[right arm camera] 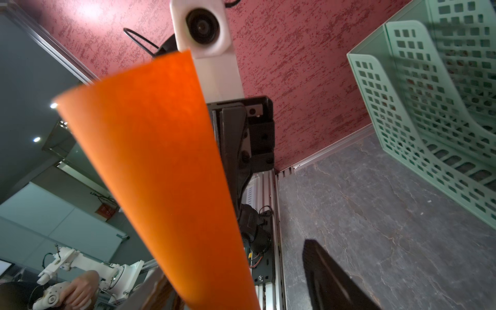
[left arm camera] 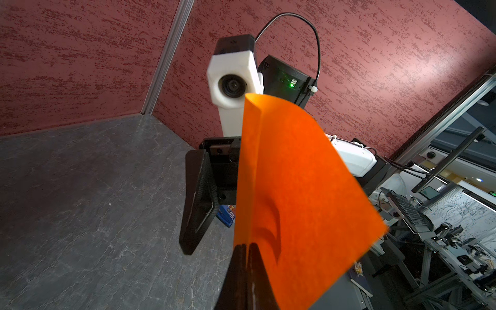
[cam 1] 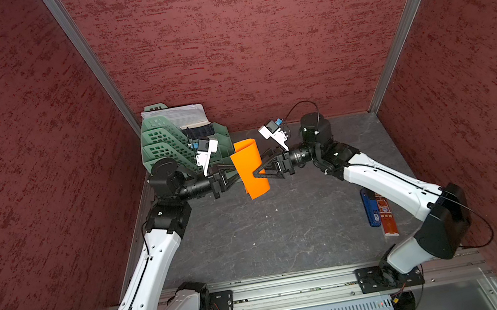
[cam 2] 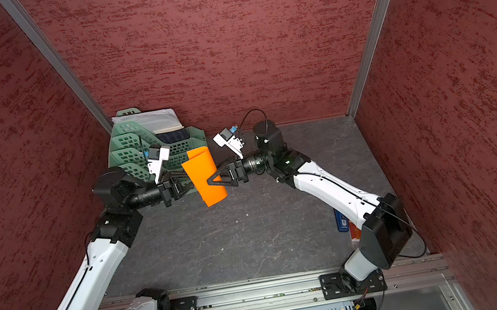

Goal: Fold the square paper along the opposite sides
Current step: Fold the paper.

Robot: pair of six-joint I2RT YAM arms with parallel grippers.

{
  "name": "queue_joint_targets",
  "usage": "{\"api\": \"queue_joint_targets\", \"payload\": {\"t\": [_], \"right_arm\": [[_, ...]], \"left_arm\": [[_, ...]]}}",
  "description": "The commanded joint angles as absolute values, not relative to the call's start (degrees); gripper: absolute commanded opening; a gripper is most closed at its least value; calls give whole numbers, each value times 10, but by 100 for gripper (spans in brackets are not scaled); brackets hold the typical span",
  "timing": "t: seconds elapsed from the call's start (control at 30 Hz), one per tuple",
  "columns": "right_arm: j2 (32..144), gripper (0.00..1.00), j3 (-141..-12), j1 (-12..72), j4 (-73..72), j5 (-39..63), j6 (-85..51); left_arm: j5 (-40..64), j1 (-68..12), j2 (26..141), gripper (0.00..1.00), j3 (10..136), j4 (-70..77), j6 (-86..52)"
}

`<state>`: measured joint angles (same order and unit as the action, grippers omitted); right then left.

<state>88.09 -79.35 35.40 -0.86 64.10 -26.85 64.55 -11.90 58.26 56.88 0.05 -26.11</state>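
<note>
- Left wrist view: the left gripper point(left arm camera: 245, 245) is pinched tight on one edge of the square paper point(left arm camera: 295, 188).
- In both top views, the paper is curled over itself, held up over the table point(cam 1: 270, 234) between both arms.
- The right gripper point(cam 1: 258, 170) has its jaws apart, straddling the opposite edge.

Both top views look steeply down from high above the front rail point(cam 1: 296, 287) toward the back wall point(cam 1: 252, 25). They stand far enough off to take in the whole desk point(cam 1: 254, 236) and the right hand point(cam 1: 258, 168), and they share nearly the entire scene, shifted slightly sideways. The left wrist view sits close behind the left hand point(left arm camera: 245, 245), at lower centre, and faces the right arm's wrist camera point(left arm camera: 232, 86) at upper centre. The right wrist view faces back at the left arm's wrist camera point(right arm camera: 202, 26), at top centre. Both wrist views share the square paper point(left arm camera: 290, 188), close to the lens.
</note>
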Motion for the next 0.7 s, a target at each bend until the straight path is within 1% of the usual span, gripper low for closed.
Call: {"api": "queue_joint_targets", "payload": {"t": [0.0,0.2,0.37,0.67], "right_arm": [[879,69,-816,358,-40,625,-281],[879,69,-815,355,-62,619,-298],[883,66,-816,355,-69,627,-302],[886,65,-821,351,-37,658,-279]], "left_arm": [[654,-121,574,0,558,10,-257],[654,-121,571,0,554,7,-253],[654,-121,567,0,554,6,-251],[661,-121,563,0,555,1,-243]]}}
